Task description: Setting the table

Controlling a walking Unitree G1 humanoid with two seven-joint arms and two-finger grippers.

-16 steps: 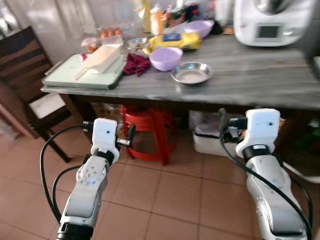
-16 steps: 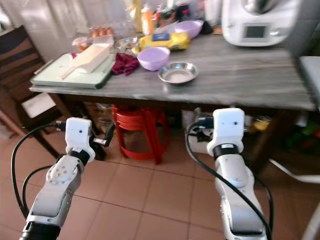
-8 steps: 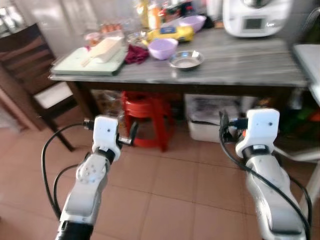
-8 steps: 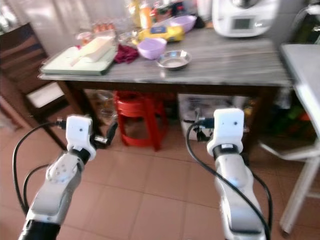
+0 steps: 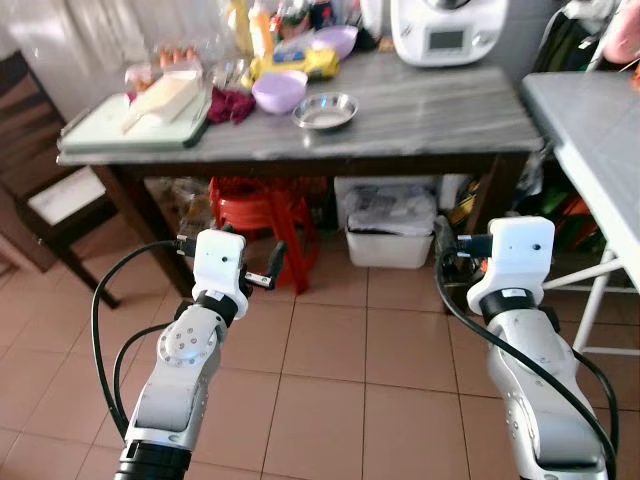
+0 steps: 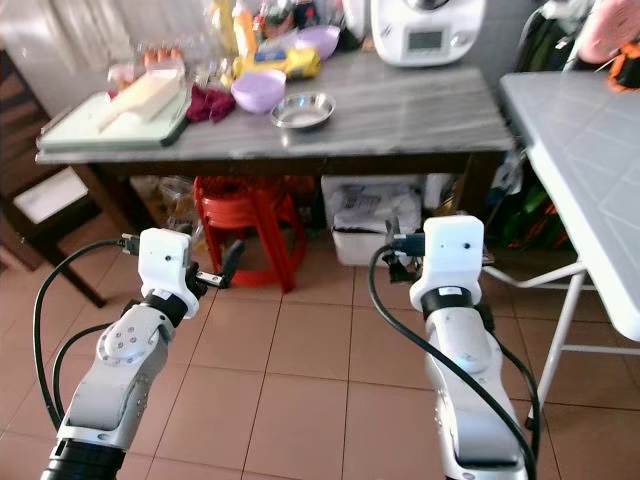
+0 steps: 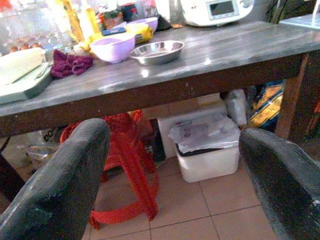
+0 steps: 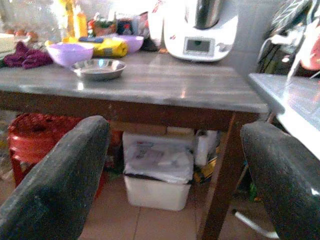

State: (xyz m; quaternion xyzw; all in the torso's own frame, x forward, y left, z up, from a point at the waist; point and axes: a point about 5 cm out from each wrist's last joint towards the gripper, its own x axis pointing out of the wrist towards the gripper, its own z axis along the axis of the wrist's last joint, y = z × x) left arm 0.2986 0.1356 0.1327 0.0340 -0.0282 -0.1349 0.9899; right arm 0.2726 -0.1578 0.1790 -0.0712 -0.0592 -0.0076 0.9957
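Left eye view: both arms raised over the tiled floor, well short of the grey surface (image 5: 440,110). Left end effector (image 5: 268,278) and right end effector (image 5: 447,262) both empty. Steel bowl (image 5: 325,110) sits mid-surface, lilac bowl (image 5: 279,90) just beside it, maroon cloth (image 5: 232,104) and green tray (image 5: 120,135) further to the robot's left, white appliance (image 5: 447,28) at the back.

Right eye view: second grey table (image 6: 590,150) on the robot's right, near the right arm. Red stool (image 6: 245,215) and white bin (image 6: 372,215) are under the surface.

Left wrist view: fingers (image 7: 60,185) spread wide, nothing between them; steel bowl and lilac bowl ahead, below finger level.

Right wrist view: fingers (image 8: 55,175) wide apart, empty; surface edge and its leg (image 8: 220,175) straight ahead.

Risks, as a judgement: arms sit above the surface edge, but lowering them before walking in could knock the edge or leg. A right turn could clip the second table. The steel bowl looks shallow and slick, so a rim pinch may slip, and crowding means the lilac bowl could get shoved.
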